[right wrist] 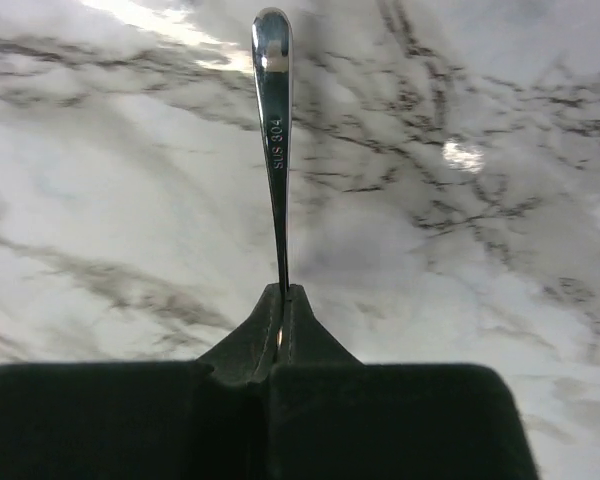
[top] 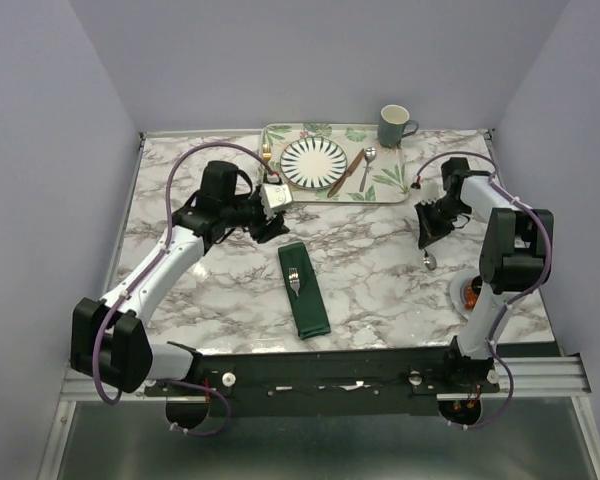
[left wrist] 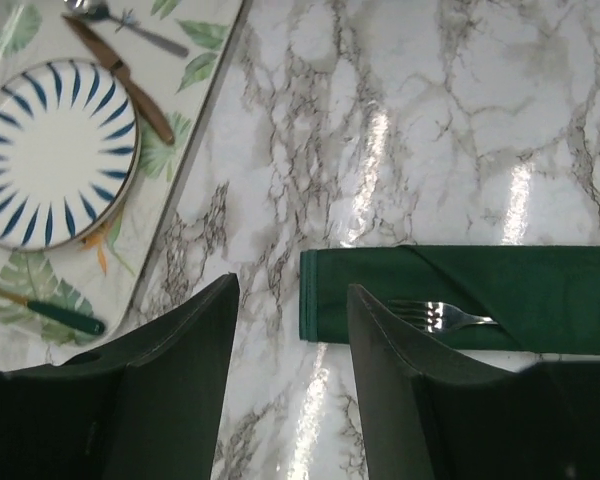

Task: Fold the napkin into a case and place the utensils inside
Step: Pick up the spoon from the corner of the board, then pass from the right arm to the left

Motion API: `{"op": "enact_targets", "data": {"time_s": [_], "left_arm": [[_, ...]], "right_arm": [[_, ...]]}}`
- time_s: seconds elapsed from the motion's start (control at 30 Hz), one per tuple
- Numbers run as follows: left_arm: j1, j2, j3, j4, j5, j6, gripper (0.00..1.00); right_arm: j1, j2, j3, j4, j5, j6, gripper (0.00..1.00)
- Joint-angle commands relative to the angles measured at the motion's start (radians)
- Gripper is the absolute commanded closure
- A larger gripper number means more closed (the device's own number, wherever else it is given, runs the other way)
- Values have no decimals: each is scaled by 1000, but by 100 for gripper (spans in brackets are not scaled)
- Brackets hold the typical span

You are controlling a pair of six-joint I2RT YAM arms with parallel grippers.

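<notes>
Now, nearest the arm bases, the case (top: 306,300) lies flat on the marble desk (top: 380,290). It is a narrow, layered green cloth, and a silver fork (left wrist: 440,316) is tucked under its diagonal fold with its tines, head and neck showing. The cloth is likely soft and slick, so it could slide or bunch on the glossy top. It is best pinned by the folded end just beside the pocket mouth. Farther out on the right, the right claw (right wrist: 283,305) is clamped shut on the thin stem of a silver utensil (right wrist: 273,130), whose rounded handle end points away. It is a spoon. It looks light, stiff and polished, and a pinch that narrow may let it swivel, so a slow carry suits it. The left claw (left wrist: 292,295) hangs open and empty above the desk, near the case's far end. Beyond it, the leaf-patterned tray (top: 380,185) holds the striped plate (top: 314,162), with a copper-brown knife (top: 346,172) and a spoon (top: 367,165) beside it. Both lie flat and are best gripped across mid-handle. A green mug (top: 394,126) stands farthest away.
</notes>
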Motion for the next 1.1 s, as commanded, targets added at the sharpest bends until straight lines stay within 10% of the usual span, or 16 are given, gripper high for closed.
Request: {"op": "enact_targets", "data": {"time_s": [0.0,0.33,1.07], "left_arm": [[-122,-15,4,-72,21,313,40],[-526,29,-15,27,-149,810,42],[-725,63,-76,35,-290,1017,54]], "right_arm": [[29,-140,35,-107,-328,161,99],[246,-189,-82,-128,-886,361,99],[335,-28,-70,-317,-1003,310,99]]}}
